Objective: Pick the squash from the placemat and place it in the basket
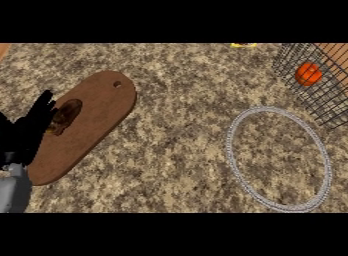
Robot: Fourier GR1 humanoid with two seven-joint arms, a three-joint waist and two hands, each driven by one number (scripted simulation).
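Note:
On the brown oval placemat [96, 110] at the left lies the squash [66, 114], a dark brownish shape on the mat's left half. My left hand [20, 134] comes up from the lower left corner and stands at the squash's left side. Its fingers [42, 106] are straight and its thumb is spread out to the left, so the hand is open. The fingers overlap the squash's left edge and hide part of it. The basket [237, 125] shows as a round silvery wire ring on the counter at the right. My right hand shows in no view.
A black wire rack [321, 102] stands at the upper right with an orange round thing [307, 73] inside it. A small yellow object [243, 45] peeks in at the top edge. Speckled counter lies between the placemat and the basket.

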